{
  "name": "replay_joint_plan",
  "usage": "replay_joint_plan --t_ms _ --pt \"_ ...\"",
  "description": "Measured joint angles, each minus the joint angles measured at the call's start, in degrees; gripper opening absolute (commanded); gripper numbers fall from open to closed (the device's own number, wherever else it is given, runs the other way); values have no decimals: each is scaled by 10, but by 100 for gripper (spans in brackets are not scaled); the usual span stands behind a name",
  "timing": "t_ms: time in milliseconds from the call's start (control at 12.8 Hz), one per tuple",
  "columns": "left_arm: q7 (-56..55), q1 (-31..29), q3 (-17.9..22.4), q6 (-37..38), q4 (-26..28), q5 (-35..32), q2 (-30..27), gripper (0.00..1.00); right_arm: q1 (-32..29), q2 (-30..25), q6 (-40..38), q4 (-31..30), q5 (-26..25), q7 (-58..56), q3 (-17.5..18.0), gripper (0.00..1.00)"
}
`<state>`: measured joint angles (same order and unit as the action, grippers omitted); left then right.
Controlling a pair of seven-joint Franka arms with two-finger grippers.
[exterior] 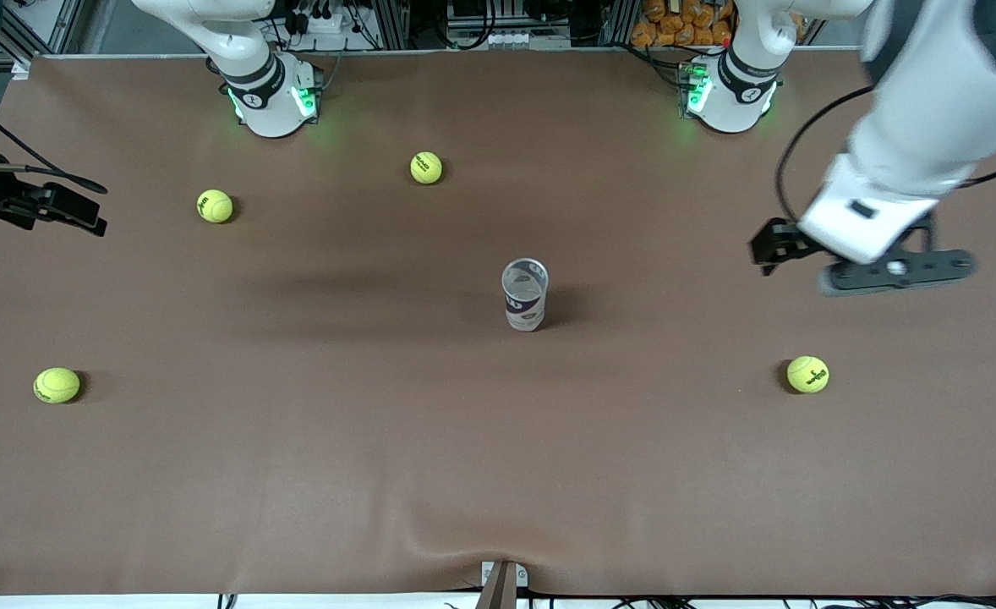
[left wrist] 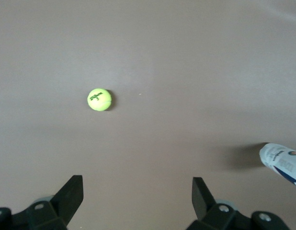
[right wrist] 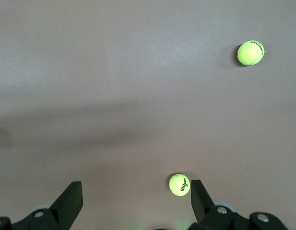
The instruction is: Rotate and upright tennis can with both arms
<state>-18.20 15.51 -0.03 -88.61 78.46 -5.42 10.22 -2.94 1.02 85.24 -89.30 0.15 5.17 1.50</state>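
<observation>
The right gripper (exterior: 58,211) hangs at the right arm's end of the worktop (exterior: 295,474), fingers (right wrist: 71,199) spread wide, holding nothing. The tennis can (exterior: 524,294) stands upright mid-worktop, well apart from both grippers. The left gripper (exterior: 870,258) hovers over the left arm's end, its fingers (left wrist: 74,194) also wide open and empty, a tennis ball (exterior: 807,374) below it

The tennis balls carry dark printed marks, and the name Wilson can be read on a ball seen from the right wrist. The tennis can (exterior: 524,294) has a white and navy label whose lettering is unreadable.
</observation>
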Motion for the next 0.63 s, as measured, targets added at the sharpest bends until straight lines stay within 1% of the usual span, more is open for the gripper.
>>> replay_joint_plan --t_ms 235,392,627 --pt "57 -60 -1 1 44 29 -29 100 15 0 -1 2 0 0 -20 100" --pt "85 -92 -1 0 79 51 -49 100 15 0 -1 4 1 0 -25 100" --pt "94 -98 -2 -18 141 55 -89 100 15 0 -2 5 1 0 -26 100"
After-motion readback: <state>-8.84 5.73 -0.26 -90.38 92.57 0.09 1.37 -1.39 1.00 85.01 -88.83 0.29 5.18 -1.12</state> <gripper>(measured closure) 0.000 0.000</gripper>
